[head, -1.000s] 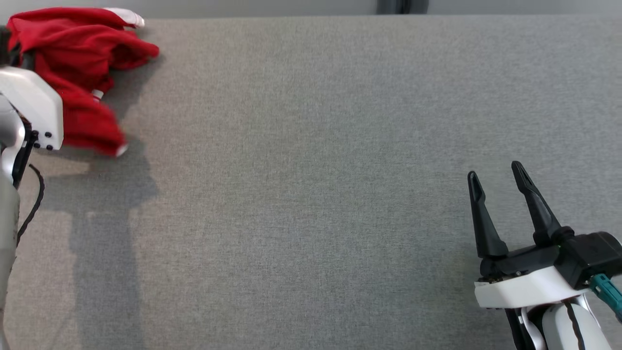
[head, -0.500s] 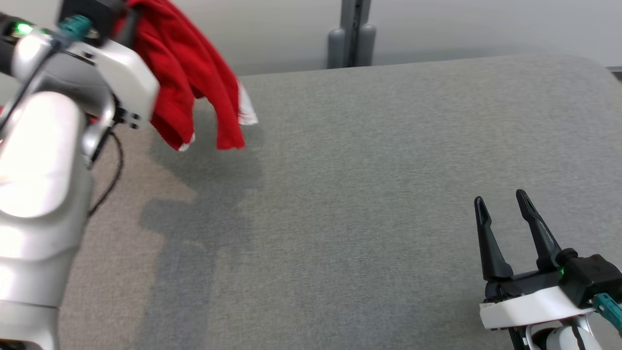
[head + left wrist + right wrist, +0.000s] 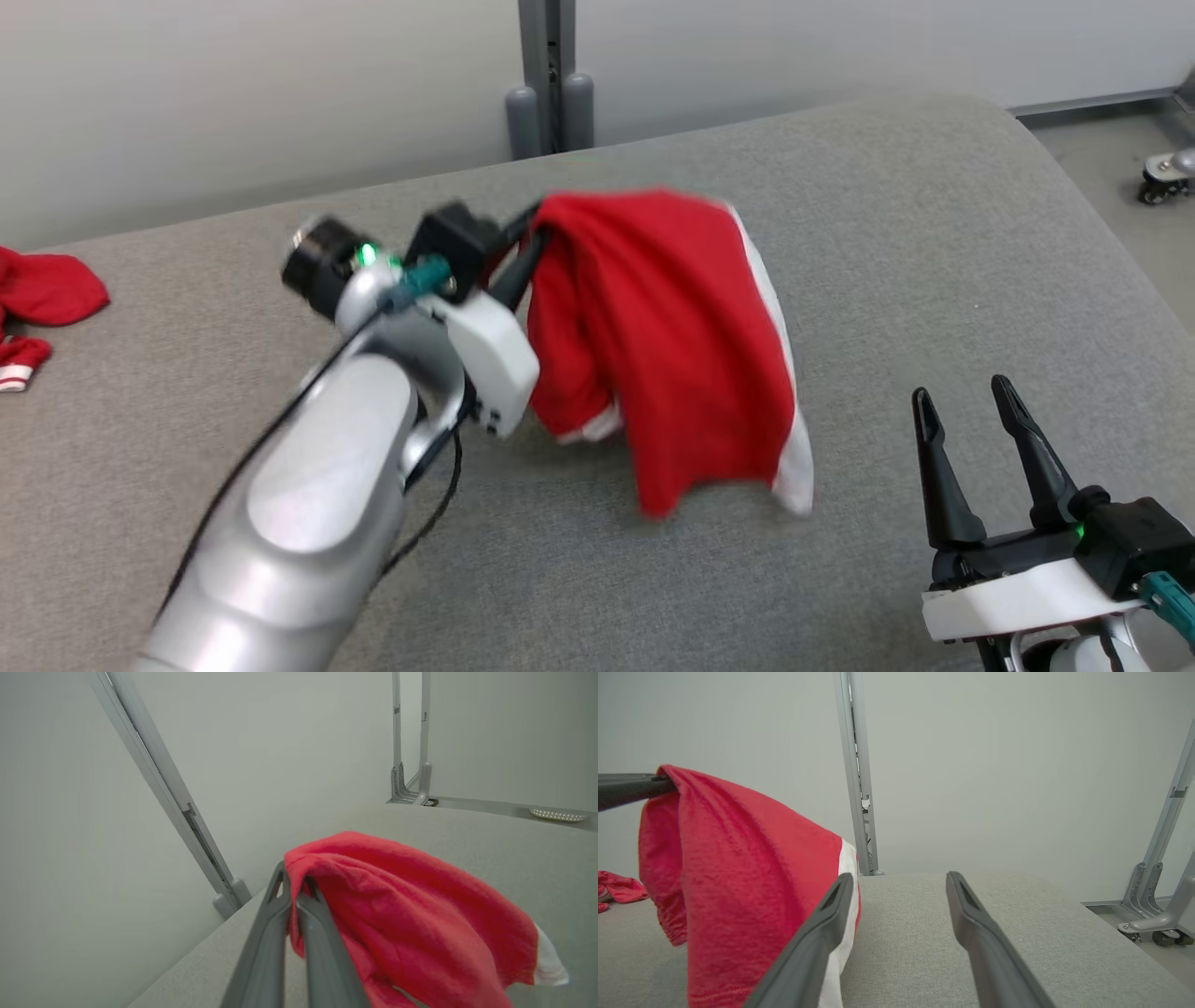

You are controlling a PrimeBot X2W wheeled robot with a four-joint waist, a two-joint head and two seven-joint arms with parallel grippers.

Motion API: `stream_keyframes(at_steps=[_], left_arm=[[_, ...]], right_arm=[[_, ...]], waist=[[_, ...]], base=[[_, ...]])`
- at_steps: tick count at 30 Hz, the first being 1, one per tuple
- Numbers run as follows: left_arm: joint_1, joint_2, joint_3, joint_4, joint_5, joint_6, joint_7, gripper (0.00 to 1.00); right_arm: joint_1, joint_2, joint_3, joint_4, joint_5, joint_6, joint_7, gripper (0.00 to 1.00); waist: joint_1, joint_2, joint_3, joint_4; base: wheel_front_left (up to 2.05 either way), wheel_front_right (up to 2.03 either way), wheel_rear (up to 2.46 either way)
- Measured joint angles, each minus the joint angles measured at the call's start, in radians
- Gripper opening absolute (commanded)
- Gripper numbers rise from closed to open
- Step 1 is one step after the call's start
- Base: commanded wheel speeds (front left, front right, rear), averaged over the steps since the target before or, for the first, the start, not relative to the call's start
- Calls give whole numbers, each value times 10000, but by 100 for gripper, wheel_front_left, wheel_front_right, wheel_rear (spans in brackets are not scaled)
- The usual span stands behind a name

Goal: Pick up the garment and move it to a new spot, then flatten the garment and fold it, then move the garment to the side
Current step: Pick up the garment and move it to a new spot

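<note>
Pinching a top fold of the red garment (image 3: 672,336) in the pressed-together jaws of my left gripper (image 3: 534,229), I judge it light and limp, hanging below them over the table (image 3: 934,233); right gripper (image 3: 962,397), jaws spread, could take the white-trimmed hem (image 3: 794,467).

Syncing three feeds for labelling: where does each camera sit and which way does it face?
Head view: on the head, facing forward and down at the grey table; shows left gripper shut on the red garment and open right gripper.
Left wrist view: on the left wrist, along its shut fingers toward the wall.
Right wrist view: on the right wrist, along its spread fingers across the table.
Shared: head and right wrist views both catch the held garment and another red cloth.
</note>
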Motion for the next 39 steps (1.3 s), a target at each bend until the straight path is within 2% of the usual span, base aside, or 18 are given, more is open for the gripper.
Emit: stream_keyframes(at_steps=[7,14,15,17,18,24,30,39], left_arm=[[1066,-198,-182,1747,-65,372,-938,0],[1350,-523,-163,3005,-378,623,-1791,0],[1352,-558,-163,3126,-428,652,-1891,6],[1351,-612,-161,3308,-500,694,-2080,67],[1349,-640,-157,3377,-552,711,-2163,100],[1356,-719,-92,3478,-790,803,-2504,100],[1874,-736,104,2930,-972,959,-2627,100],[3743,-541,1191,119,-784,1455,-2660,100]], right_arm=[[-2,2,-25,-23,58,0,2,100],[-5,0,-25,10,44,0,2,100],[-5,0,-13,13,42,0,2,100],[-5,2,0,27,33,0,0,100],[-5,0,-4,40,4,0,2,100],[50,0,-56,94,-33,0,2,100],[217,2,-109,119,-100,0,2,100],[416,2,-100,125,-313,0,0,100]], waist=[[0,0,328,-301],[0,0,358,-216],[0,0,343,-185],[0,0,305,-111],[0,0,281,-72],[0,0,75,213],[0,0,-187,593],[0,0,-692,1061]], base=[[0,0,0],[0,0,0],[0,0,0],[0,0,0],[0,0,0],[0,0,0],[0,0,0],[0,0,0]])
